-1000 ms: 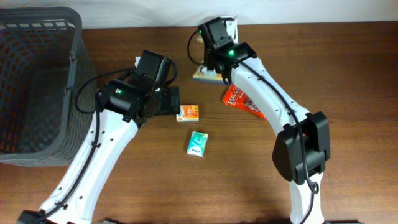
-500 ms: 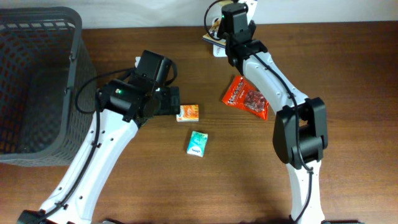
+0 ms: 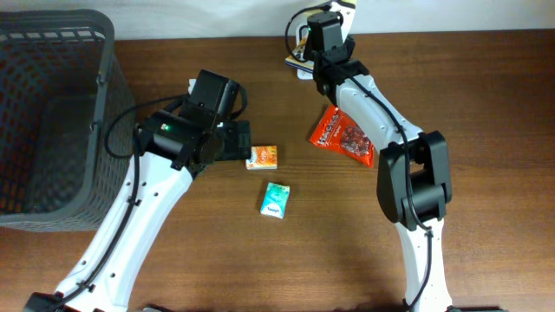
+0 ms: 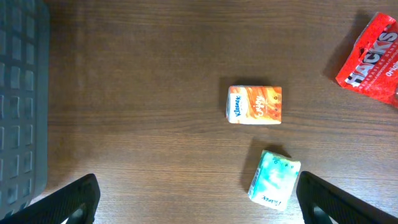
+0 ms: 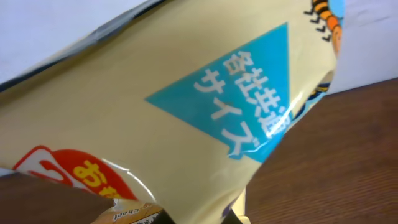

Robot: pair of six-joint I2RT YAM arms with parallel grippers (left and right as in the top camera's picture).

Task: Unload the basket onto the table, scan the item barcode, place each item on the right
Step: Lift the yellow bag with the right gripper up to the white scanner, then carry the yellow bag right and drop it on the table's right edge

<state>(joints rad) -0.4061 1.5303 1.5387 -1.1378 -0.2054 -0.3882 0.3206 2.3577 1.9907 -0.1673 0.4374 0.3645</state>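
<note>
While the right gripper is clenched on a cream snack packet, the orange Kleenex pack lies flat on the brown wooden table and serves here as the mark for every other place. Seen from overhead, the packet is held well beyond the Kleenex pack, up and to the right of it, at the far edge of the table where the wood meets the white wall. Whether the packet touches the table there I cannot tell. In the right wrist view the packet fills nearly the whole frame: glossy cream film, a light blue triangle with white Japanese characters, and a red and yellow mark at the lower left.

The left gripper stands wide open and holds nothing. Overhead it sits just to the left of the Kleenex pack. In the left wrist view its dark fingertips show at the two bottom corners, and the Kleenex pack lies above the gap between them, apart from both.

A teal tissue pack lies near the Kleenex pack, just below it and slightly to the right, not touching. A red Hacks bag lies to the right of the Kleenex pack, apart from it and a little farther up the table. A grey mesh basket stands well to the left of the Kleenex pack, at the table's left end
</note>
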